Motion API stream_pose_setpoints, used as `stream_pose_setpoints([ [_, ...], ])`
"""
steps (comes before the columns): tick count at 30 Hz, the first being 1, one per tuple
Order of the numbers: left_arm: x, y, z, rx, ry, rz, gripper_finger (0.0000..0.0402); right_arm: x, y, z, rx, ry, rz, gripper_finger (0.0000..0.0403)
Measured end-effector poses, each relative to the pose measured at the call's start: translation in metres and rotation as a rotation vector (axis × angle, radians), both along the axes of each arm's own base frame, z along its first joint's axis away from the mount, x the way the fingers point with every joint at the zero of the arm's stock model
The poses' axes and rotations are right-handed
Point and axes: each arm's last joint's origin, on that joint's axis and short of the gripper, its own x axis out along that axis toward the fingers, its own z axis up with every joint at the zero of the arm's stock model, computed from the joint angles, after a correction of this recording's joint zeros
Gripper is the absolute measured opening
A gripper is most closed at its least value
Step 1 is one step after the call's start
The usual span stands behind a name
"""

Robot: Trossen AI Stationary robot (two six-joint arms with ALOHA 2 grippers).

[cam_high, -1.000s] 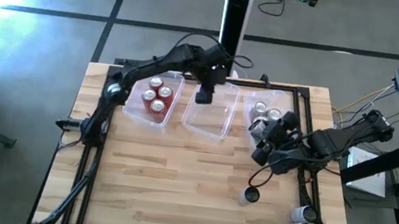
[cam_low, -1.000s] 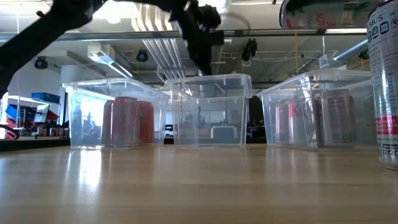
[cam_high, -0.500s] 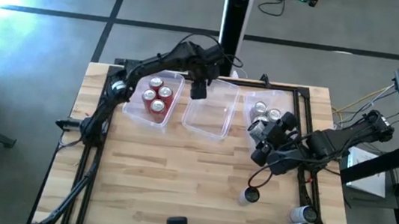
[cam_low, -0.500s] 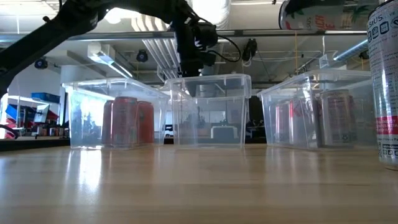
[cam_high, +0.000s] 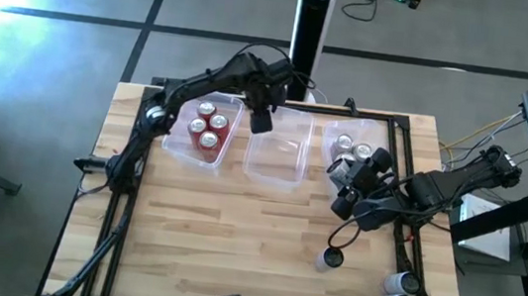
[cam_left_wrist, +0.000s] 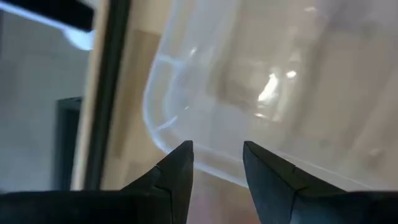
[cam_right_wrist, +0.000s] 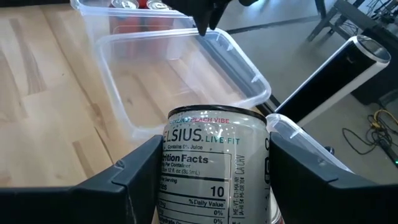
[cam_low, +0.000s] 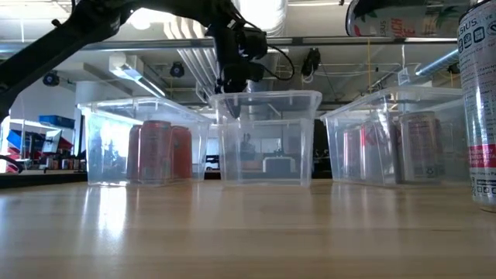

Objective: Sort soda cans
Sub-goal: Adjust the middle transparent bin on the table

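Three clear tubs stand in a row at the far side. The left tub point(cam_high: 177, 138) holds four red soda cans point(cam_high: 209, 127), the right tub point(cam_high: 366, 130) holds silver-topped cans point(cam_high: 345, 144), and the middle tub point(cam_high: 276, 159) holds none. My left gripper point(cam_high: 261, 121) is open at the middle tub's far left corner. My right gripper point(cam_high: 347, 189), in front of the right tub, is shut on a white soda can point(cam_right_wrist: 214, 168). Three loose cans point(cam_high: 329, 258) rest at the near right. My left gripper is by the middle tub's rim point(cam_left_wrist: 205, 163) at its far left corner, its fingers apart and holding nothing. The fingers come from above, pointing down. The tub's base stays on the table. My right gripper pinches the white can's body point(cam_right_wrist: 186, 186) between its two fingers point(cam_right_wrist: 134, 180), one on each side. The can is lifted clear of the table and shows high up in the low view point(cam_low: 403, 19).
A tall black cylinder point(cam_high: 312, 14) stands beyond the table's far edge. One loose can stands upright point(cam_low: 480, 101) close to the low camera; two others point(cam_high: 397, 293) lie near the near right corner. The table's point(cam_high: 185, 229) near left half is bare wood.
My left gripper has gone toward the table's left edge and down onto the middle tub's far left corner. The tub has turned about on the table and now sits squarer to the other two.
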Motion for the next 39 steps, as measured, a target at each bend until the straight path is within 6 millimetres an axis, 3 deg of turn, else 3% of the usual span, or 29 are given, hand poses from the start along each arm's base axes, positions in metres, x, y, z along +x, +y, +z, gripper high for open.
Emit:
stream_pose_setpoints([
  [4,-0.002,-0.005,0.009,-0.052,-0.054,-0.013,0.0125,0.000,0.000,0.000,0.001,-0.001,0.000,0.0240],
  [9,-0.013,-0.016,0.038,-0.131,-0.176,-0.058,0.0125,0.002,0.001,0.000,-0.008,-0.005,0.018,0.0235],
  [16,-0.021,-0.059,0.095,-0.320,-0.555,-0.445,0.0125,0.020,0.007,0.001,-0.071,-0.084,0.137,0.0240],
  [19,-0.024,-0.076,0.105,-0.338,-0.653,-0.599,0.0125,0.031,0.006,0.002,-0.116,-0.138,0.174,0.0235],
  [26,-0.050,-0.081,0.074,-0.318,-0.721,-0.694,0.0125,0.051,-0.005,0.008,-0.225,-0.286,0.201,0.0238],
  [32,-0.073,-0.090,0.033,-0.254,-0.984,-0.763,0.0125,0.070,-0.018,-0.008,-0.287,-0.538,0.306,0.0235],
  [35,-0.076,-0.096,0.014,-0.183,-1.135,-0.811,0.0125,0.077,-0.028,-0.019,-0.335,-0.637,0.337,0.0235],
  [39,-0.079,-0.098,-0.001,-0.213,-1.319,-0.806,0.0125,0.085,-0.038,-0.029,-0.345,-0.755,0.397,0.0235],
])
